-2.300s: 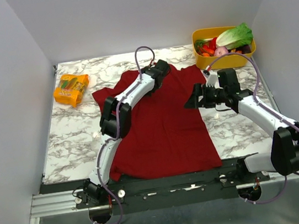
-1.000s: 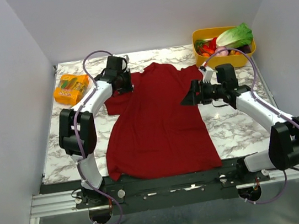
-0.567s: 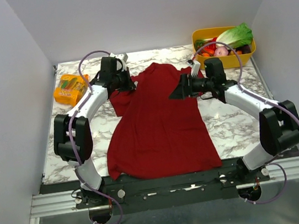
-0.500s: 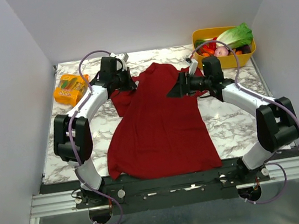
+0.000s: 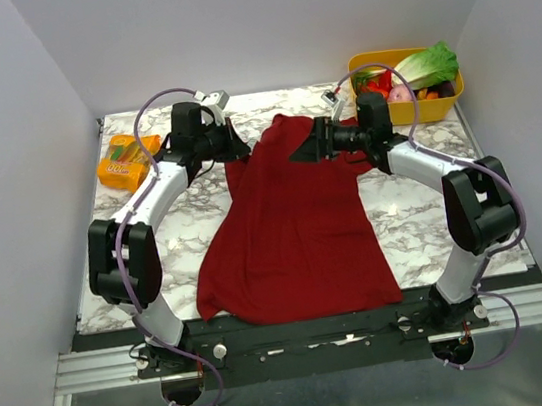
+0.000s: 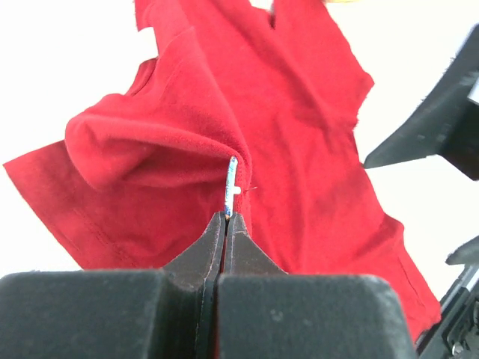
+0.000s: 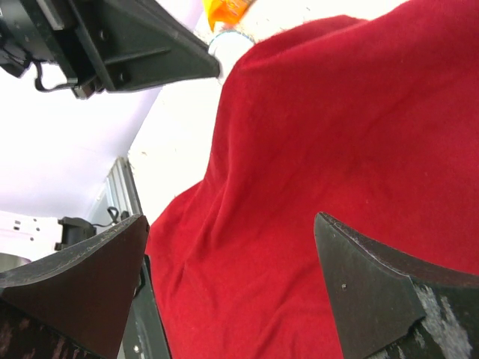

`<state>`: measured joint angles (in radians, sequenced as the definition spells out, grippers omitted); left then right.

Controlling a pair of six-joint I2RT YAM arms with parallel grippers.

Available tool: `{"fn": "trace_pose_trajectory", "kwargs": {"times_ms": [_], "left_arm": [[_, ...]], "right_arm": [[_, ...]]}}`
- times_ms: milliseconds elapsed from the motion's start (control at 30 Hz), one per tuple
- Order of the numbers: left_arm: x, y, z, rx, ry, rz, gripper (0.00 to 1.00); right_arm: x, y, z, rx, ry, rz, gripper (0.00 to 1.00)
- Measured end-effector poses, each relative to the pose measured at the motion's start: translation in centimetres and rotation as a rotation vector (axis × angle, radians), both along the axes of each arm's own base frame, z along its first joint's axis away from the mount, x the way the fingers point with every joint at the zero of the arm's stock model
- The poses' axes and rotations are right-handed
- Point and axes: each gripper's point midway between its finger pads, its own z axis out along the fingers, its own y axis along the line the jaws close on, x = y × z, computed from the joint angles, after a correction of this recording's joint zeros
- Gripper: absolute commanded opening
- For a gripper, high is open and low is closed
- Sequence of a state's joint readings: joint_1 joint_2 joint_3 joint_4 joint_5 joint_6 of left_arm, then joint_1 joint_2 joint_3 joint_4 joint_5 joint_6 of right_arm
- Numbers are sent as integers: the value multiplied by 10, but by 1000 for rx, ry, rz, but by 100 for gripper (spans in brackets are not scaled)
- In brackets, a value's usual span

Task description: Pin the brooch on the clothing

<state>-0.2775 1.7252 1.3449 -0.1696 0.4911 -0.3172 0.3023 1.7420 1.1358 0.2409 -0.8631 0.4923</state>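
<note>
- Marble-patterned tabletop (image 5: 204, 267) underneath, with large dark red soft-fabric T-shirt (image 5: 296, 240) laid hem-near. Near hem flat as before, but left side now drawn in narrow and left sleeve no longer spread out.
- Farther up, left gripper (image 6: 227, 215) clenched on tiny pale grey-green round brooch (image 6: 232, 179), seen edge-on, right against a raised fold of the T-shirt. Rose almost straight up over the last two seconds.
- Right gripper (image 5: 306, 150) still open, jaws wide, moved in from beside the T-shirt to hover above the lifted collar area.
- Judged: fabric gathered and both grippers closing in, so pinning about to start. Cannot tell whether cloth is pierced yet.
- Farthest: crinkly orange snack packet (image 5: 129, 160) far left and yellow plastic bin (image 5: 434, 107) of vegetables far right, both unmoved.
</note>
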Motion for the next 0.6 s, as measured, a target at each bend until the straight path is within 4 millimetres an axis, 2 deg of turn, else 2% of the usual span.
{"fn": "trace_pose_trajectory", "kwargs": {"times_ms": [167,400,600], "left_arm": [[-4,-2,9,-47,-26,-30,0],[-9,-8,28,-131,-57,-90,0],[-15,-17,45,-197,-89,-165,0]], "right_arm": [[5,12,1,23,-8,29,100],[2,40,8,38,-30,87,100],[6,42,13,32,-68,95,100]]}}
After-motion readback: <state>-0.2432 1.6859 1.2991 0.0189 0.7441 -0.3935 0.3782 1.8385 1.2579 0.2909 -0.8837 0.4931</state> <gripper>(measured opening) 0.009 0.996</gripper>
